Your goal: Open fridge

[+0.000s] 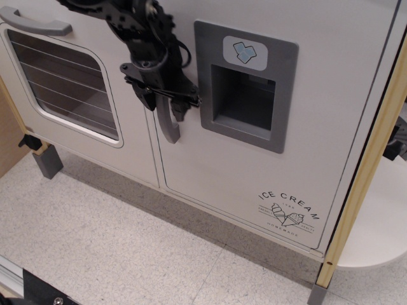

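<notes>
The fridge (210, 165) is a large white door with a grey recessed dispenser panel (245, 86) and an "ICE CREAM" logo (289, 208) at its lower right. The door looks flush with the cabinet. Its curved grey vertical handle (170, 130) runs down the door's left edge. My black gripper (165, 103) comes in from the upper left. Its fingers sit on either side of the upper part of the handle and appear closed on it. The handle's top is hidden behind the gripper.
The white oven door (130, 136) with a wire-rack window (63, 79) and a horizontal grey handle (35, 22) stands left of the fridge. A wooden post (362, 184) borders the fridge on the right. A grey leg (48, 162) stands on the speckled floor (127, 248).
</notes>
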You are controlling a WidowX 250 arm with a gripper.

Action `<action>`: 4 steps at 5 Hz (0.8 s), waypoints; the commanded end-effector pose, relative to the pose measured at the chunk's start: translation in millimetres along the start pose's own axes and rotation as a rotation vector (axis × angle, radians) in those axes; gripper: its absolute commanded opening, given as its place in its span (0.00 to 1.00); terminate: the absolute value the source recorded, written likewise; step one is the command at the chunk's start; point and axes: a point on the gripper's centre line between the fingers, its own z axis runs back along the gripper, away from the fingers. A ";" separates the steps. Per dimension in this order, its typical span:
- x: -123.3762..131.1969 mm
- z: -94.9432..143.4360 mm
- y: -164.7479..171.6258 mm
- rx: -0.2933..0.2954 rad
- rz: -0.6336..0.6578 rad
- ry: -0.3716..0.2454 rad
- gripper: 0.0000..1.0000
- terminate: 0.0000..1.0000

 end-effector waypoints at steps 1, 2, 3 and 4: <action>7.4 31.2 6.2 -0.011 -0.045 -0.054 0.00 0.00; -4.5 37.6 8.4 -0.009 -0.062 -0.057 0.00 0.00; -22.9 42.6 10.6 -0.003 -0.086 -0.059 0.00 0.00; -45.4 52.6 10.1 0.002 -0.112 -0.052 0.00 0.00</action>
